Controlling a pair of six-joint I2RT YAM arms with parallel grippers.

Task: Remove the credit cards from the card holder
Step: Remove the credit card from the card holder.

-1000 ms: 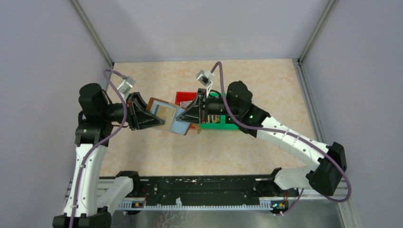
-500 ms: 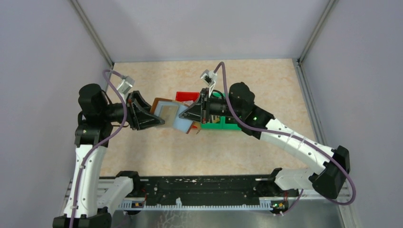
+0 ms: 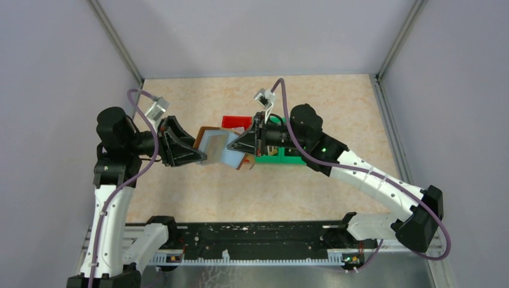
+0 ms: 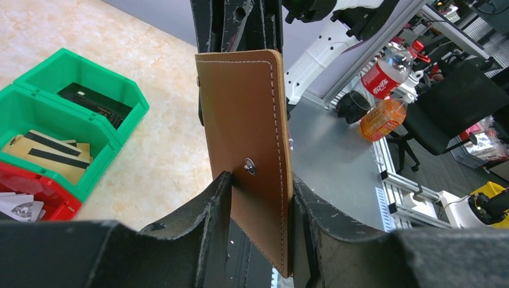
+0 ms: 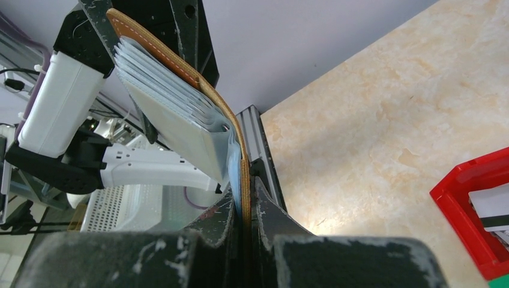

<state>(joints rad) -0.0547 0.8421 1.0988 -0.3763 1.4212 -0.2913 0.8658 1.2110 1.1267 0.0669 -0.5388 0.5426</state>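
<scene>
card holder point(image 3: 217, 147): hanging open in the air between both arms, pale pockets fanning out
right gripper point(image 5: 245, 193): clamping tight on one flap's edge
left gripper point(image 4: 258, 180): straddling the other brown flap; grip not discernible
green bin point(image 4: 99, 165): holding tan, dark-striped credit cards point(image 4: 51, 157) in the compartment beside the red bin point(image 4: 42, 189); dark flat item point(image 4: 96, 103) lying in the other
red bin: holding whitish cards

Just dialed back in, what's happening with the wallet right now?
Both arms have the opened card holder up in the air between them. The right gripper is clamped on one edge. The other leather flap stands between the fingers of the left gripper; whether they press it is unclear. Some gold cards lie in the green bin.
</scene>
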